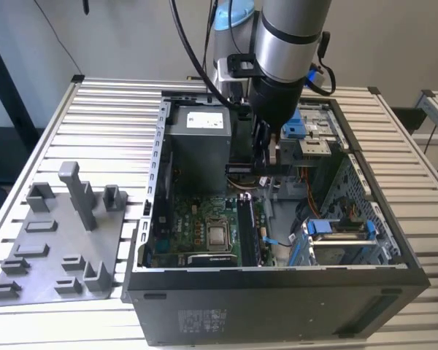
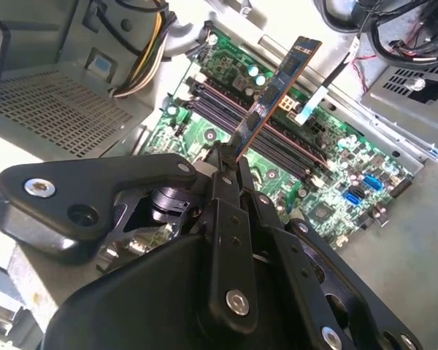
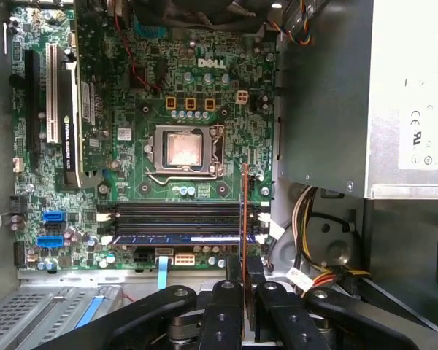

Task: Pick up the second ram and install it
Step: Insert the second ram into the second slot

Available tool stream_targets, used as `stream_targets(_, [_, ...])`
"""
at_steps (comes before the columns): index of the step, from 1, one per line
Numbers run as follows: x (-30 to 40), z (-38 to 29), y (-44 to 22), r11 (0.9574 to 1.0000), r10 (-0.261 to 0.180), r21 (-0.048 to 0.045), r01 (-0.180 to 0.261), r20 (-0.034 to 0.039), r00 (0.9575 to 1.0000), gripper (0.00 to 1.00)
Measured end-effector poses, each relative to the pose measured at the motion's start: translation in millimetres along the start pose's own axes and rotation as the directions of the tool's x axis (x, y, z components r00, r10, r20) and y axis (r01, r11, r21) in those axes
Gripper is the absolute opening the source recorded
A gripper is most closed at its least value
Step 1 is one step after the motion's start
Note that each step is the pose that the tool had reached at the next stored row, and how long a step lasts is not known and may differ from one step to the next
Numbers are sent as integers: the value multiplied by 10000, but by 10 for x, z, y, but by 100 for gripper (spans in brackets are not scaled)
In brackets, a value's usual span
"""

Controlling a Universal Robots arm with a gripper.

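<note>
Above the memory slots inside the case, I have the claw pinching the second ram by one long edge (leaving its ends free, I judge), held clear of the motherboard and crosswise to the slots; another stick already sits seated.

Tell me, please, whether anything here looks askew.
The thin dark memory board clamped in the black gripper looks turned across the long black memory slots, not along them. Nothing else stands out.
</note>
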State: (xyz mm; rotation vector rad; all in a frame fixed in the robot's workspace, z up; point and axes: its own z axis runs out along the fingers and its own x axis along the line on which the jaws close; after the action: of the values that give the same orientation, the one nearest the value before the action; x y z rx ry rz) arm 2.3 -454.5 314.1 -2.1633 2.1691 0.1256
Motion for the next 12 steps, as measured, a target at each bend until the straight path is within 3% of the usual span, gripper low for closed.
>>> stream_targets(9, [9,14,0,10000,25,-22,-25,-1,10000,14])
stream_targets(12, [14,19,-1,9994,332,12,-332,-4,9994,14])
